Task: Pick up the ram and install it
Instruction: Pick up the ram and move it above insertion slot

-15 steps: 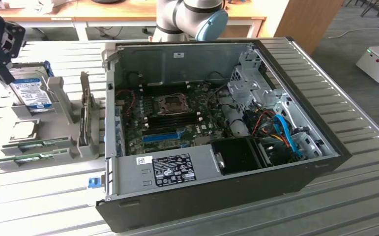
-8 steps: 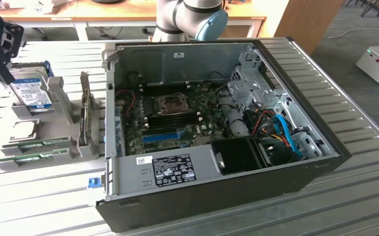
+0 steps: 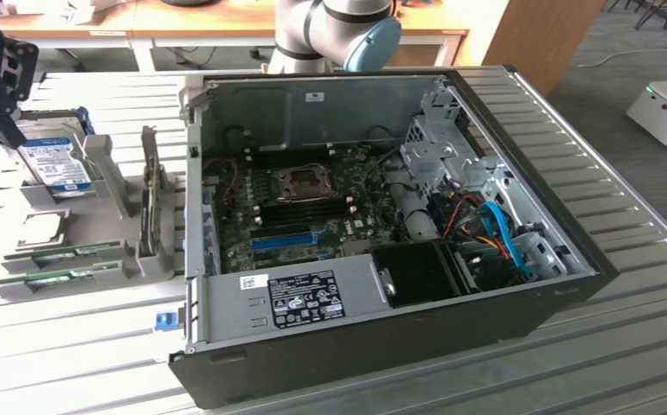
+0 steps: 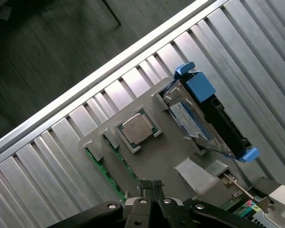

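1. Wrist view: the gripper (image 4: 150,186) has its jaws pressed together with nothing between them. It hangs above the gray holder (image 4: 166,159), clear of its surface, so it grips no part.
2. Nearest the jaws on the holder is the ram (image 4: 103,172), a thin green stick set on its long edge in a narrow slot at the holder's rim. A 2nd green stick (image 4: 122,164) sits in the slot beside it. The slots seem meant to keep each stick upright, leaving its top edge free for a pinch.
3. Just beside the 2 sticks, further in on the holder, the processor chip (image 4: 137,129) lies flat in a square recess.
4. At the end of the holder away from the sticks, the hard drive (image 4: 191,121) in its blue caddy (image 4: 199,88) leans on edge in a wider cradle.
5. Exterior view: the open computer case (image 3: 345,354) lies just beside the holder, on the exterior view's right of it. Its side panel is off and the motherboard (image 3: 310,216) faces up, presumably so a stick can be pressed straight down into it.
6. Holder and case both rest on the ribbed metal table (image 3: 633,346). The ram is not yet lifted from the holder, so the task looks barely begun.
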Controlling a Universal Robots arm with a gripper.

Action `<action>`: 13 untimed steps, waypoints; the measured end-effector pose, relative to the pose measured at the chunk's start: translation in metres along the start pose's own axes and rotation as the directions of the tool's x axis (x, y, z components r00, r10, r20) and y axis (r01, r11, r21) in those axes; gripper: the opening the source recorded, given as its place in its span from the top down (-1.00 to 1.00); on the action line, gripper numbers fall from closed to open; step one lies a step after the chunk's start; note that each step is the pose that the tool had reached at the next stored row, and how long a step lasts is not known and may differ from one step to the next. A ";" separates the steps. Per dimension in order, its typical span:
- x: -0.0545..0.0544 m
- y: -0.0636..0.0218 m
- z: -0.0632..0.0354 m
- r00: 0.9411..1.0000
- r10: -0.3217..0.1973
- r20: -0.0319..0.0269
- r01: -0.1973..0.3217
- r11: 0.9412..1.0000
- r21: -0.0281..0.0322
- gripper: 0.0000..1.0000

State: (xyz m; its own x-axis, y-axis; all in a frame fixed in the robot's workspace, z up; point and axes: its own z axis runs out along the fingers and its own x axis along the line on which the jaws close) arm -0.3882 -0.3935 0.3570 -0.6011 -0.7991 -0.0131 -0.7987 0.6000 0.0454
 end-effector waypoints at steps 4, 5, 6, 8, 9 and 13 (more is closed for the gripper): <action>0.000 0.0000 0.0001 0.999 -0.040 -0.002 0.040 0.999 -0.001 0.79; 0.000 0.0000 0.0001 0.999 -0.049 -0.002 0.049 0.999 -0.001 0.79; 0.000 0.0000 0.0001 0.998 -0.056 -0.002 0.056 0.998 -0.001 0.79; 0.000 0.0000 0.0002 0.998 -0.069 -0.003 0.069 0.998 -0.001 0.79; 0.000 0.0000 0.0002 0.997 -0.074 -0.003 0.074 0.997 -0.001 0.79; 0.000 0.0000 0.0004 0.995 -0.099 -0.004 0.099 0.995 -0.002 0.79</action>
State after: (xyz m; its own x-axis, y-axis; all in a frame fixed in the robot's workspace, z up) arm -0.3882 -0.3935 0.3567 -0.5187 -0.8548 -0.0131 -0.8543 0.5177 0.0454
